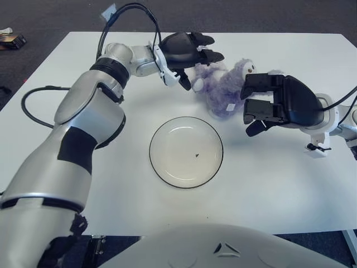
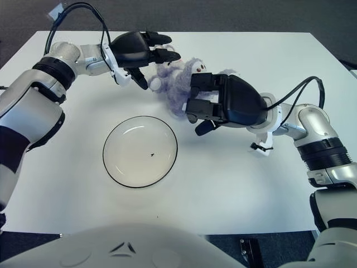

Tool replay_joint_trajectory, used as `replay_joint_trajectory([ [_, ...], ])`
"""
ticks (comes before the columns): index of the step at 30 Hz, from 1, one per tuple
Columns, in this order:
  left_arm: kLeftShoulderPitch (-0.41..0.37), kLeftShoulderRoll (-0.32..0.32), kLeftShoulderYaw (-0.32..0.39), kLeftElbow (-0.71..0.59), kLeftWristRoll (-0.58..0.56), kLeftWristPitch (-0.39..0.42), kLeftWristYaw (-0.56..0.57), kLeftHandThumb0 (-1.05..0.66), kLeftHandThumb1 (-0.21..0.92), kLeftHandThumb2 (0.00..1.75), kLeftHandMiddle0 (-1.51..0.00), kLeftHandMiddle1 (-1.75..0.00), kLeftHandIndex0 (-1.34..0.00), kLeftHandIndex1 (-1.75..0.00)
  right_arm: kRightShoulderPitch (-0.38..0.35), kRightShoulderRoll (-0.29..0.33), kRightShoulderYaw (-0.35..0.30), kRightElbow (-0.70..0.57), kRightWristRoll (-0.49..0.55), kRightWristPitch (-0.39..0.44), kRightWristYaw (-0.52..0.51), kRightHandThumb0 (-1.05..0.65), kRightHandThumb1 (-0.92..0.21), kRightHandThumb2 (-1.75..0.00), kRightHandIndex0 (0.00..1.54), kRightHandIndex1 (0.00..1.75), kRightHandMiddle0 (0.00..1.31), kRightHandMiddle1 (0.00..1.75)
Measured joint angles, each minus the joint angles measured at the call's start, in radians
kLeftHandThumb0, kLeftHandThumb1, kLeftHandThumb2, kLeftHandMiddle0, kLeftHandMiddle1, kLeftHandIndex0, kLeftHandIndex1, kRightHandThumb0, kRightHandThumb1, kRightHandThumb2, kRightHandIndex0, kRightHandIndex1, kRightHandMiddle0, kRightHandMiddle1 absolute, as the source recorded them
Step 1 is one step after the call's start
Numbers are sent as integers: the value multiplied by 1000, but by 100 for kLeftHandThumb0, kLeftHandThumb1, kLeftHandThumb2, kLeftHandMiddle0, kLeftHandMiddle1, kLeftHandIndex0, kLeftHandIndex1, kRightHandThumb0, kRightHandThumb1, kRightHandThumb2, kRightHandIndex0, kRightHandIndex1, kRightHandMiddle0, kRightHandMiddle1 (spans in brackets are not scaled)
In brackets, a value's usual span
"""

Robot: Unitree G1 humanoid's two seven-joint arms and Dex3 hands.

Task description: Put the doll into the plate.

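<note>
a smooth white table (image 1: 290,184) is standing on dark grey carpet. the fuzzy purple doll (image 1: 223,86) is lying on the tabletop just beyond the round, shallow, glossy plate (image 1: 186,151), which is holding nothing. the black left hand (image 1: 187,50) and right hand (image 1: 276,103) are flanking the doll, the left's fingers spread, the right's nearly closed, both touching its plush, neither clamping it

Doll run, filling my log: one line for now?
doll: on table, outside plate | left robot hand: at doll | right robot hand: at doll | no lift
</note>
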Motion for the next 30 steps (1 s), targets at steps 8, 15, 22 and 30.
replay_joint_trajectory([
  [8, 5, -45, 110, -8, -182, 4, -333, -59, 87, 0, -47, 0, -41, 0, 4, -19, 1, -64, 209, 24, 173, -1, -34, -118, 68, 139, 51, 174],
  [15, 25, -67, 162, -49, -258, 22, -481, -60, 86, 0, -48, 0, -41, 0, 19, -23, -28, -99, 342, 33, 321, -1, -34, -115, 70, 134, 52, 175],
  [22, 46, -96, 160, -74, -253, 76, -486, -59, 86, 0, -48, 0, -42, 0, 88, -11, -69, -147, 359, 55, 447, -1, -38, -109, 69, 129, 51, 175],
  [30, 50, -116, 149, -77, -228, 109, -470, -59, 86, 0, -48, 0, -41, 0, 115, -6, -86, -188, 437, 80, 565, -1, -42, -105, 67, 129, 49, 175],
])
